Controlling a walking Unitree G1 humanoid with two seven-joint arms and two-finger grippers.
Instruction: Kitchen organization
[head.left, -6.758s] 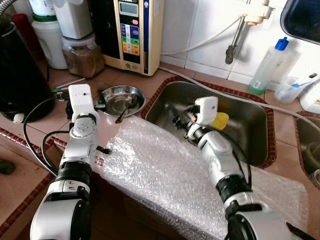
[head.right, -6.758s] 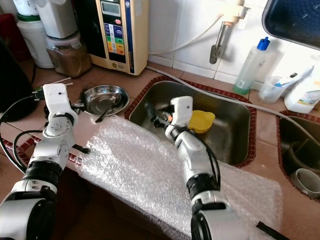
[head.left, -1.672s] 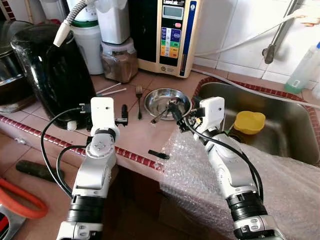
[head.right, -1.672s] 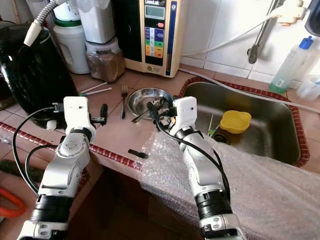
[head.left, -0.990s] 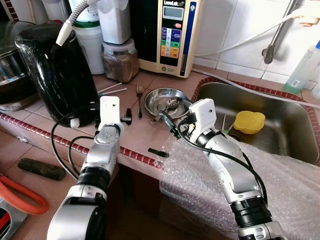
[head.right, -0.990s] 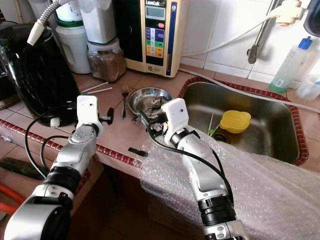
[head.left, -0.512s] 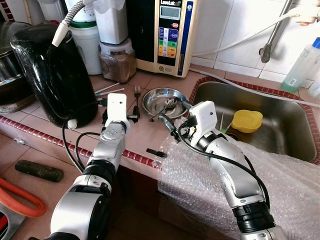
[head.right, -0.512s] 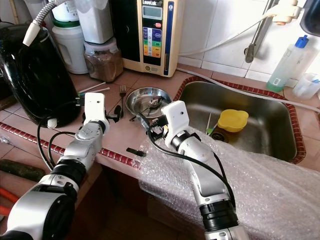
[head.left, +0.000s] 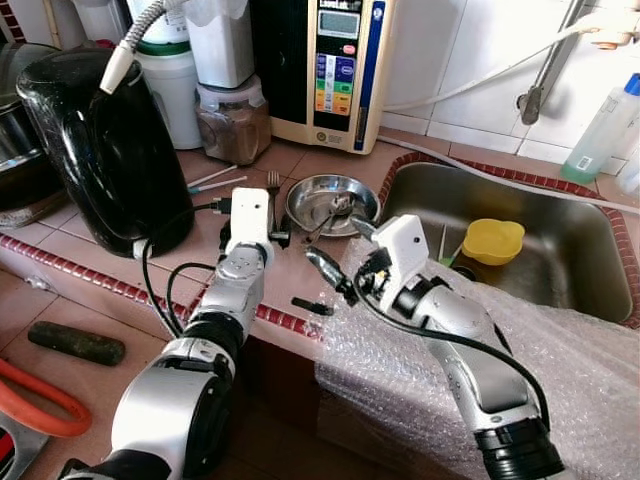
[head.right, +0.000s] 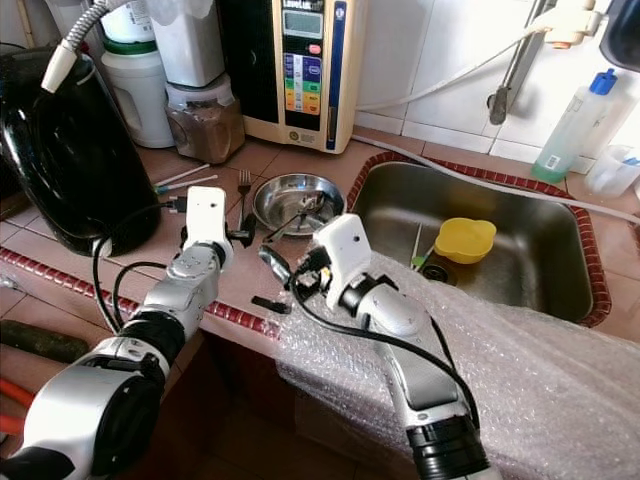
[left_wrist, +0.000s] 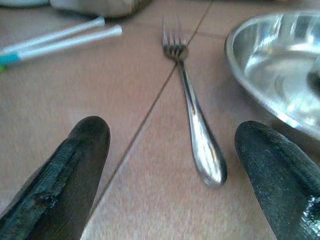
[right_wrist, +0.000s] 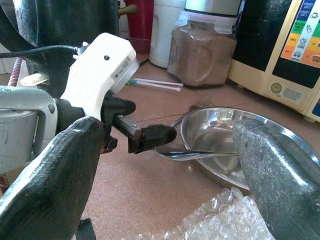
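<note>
On the tiled worktop (head.left: 100, 262) a fork (left_wrist: 196, 135) lies flat beside a steel bowl (head.left: 333, 203), its prongs pointing to the wall at the back, to the right of the two white sticks (left_wrist: 60, 39) near the brown jar (head.left: 232, 122). The left tool (left_wrist: 172, 172) is low over the worktop with its fingers apart, one on each side of the fork handle and not touching it. The right tool (head.left: 335, 270) hovers in front of the bowl, at the edge of the bubble wrap (head.left: 420, 370), its fingers also apart and holding nothing. A spoon (right_wrist: 192, 155) rests in the bowl. A yellow cup (head.left: 493, 241) lies in the sink (head.left: 580, 225).
</note>
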